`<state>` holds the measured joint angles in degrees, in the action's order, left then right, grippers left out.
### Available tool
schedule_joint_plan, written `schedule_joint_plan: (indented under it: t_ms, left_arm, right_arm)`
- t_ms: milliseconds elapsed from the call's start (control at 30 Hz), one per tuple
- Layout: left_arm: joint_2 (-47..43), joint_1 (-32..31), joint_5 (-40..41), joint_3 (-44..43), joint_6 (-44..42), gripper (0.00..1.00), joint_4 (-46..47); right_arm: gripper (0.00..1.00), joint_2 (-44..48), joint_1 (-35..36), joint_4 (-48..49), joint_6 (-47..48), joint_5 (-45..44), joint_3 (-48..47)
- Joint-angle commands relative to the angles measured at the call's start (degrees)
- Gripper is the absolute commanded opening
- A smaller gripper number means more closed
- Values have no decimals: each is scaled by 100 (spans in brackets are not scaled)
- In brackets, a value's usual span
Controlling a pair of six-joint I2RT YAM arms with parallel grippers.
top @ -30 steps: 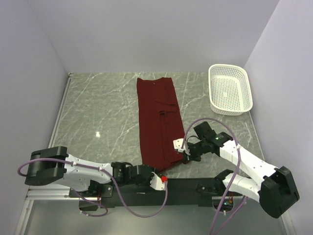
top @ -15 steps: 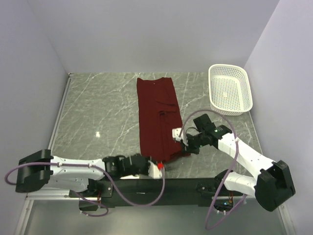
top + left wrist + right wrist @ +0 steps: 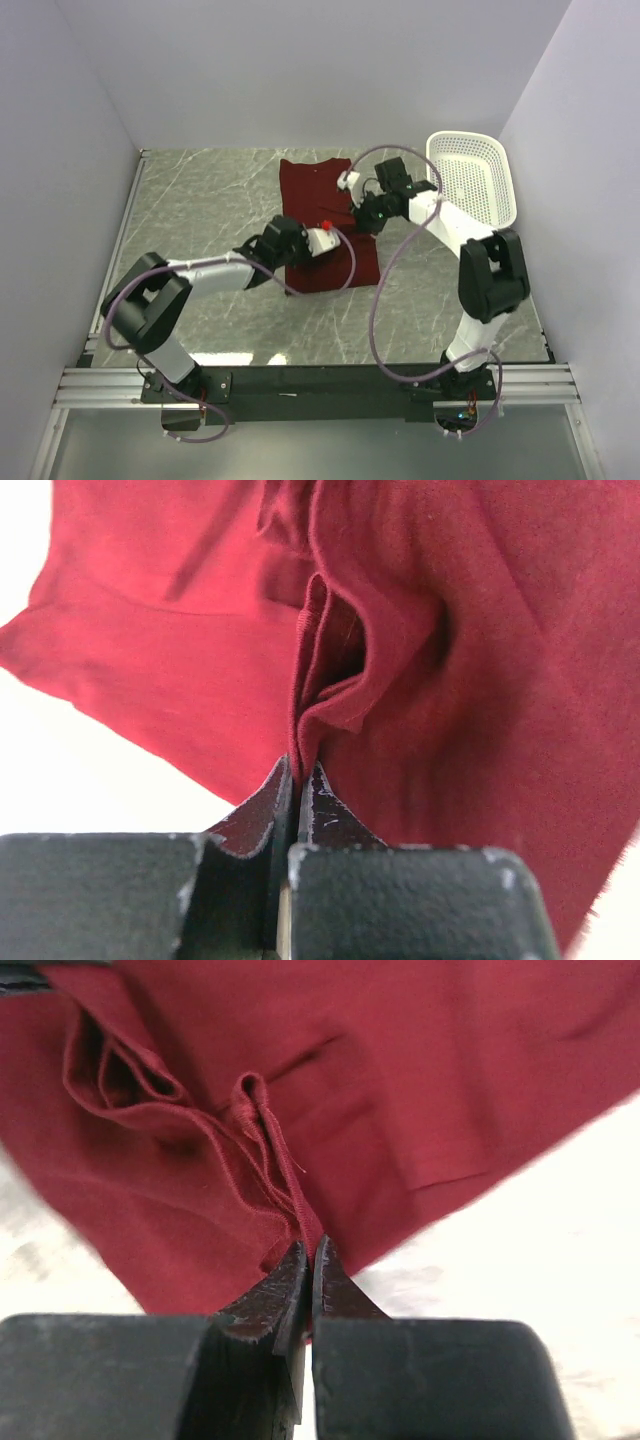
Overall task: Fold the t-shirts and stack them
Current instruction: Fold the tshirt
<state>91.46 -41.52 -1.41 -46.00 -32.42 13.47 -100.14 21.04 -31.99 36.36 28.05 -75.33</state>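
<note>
While both my arms reach out over the marbled counter (image 3: 190,210), my left gripper (image 3: 296,780) is clamped tight on a bunched fold of the maroon t-shirt (image 3: 303,188), with cloth pinched between the fingers. My right gripper (image 3: 308,1260) is likewise closed on a stitched hem of the same shirt. The shirt lies toward the far edge of the counter, about midway along it, rumpled where I hold it. A white mesh basket (image 3: 500,190) sits in the far right corner, apart from the shirt.
</note>
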Motion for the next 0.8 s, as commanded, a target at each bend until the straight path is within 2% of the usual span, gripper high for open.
schedule_joint_plan:
  t_ms: [0,267,767]
  left_arm:
    - [293,424,-298,-707,-54,1,331]
    - [680,768,-448,-1087,-36,1,208]
    - [1128,944,-536,-1499,34,1,59]
  right_arm:
    - [0,-487,-117,70,-366,-256,-789]
    - [0,-1262,-126,52,-656,-89,-1651]
    - [0,-1561,-144,35,-788,-204,-1959]
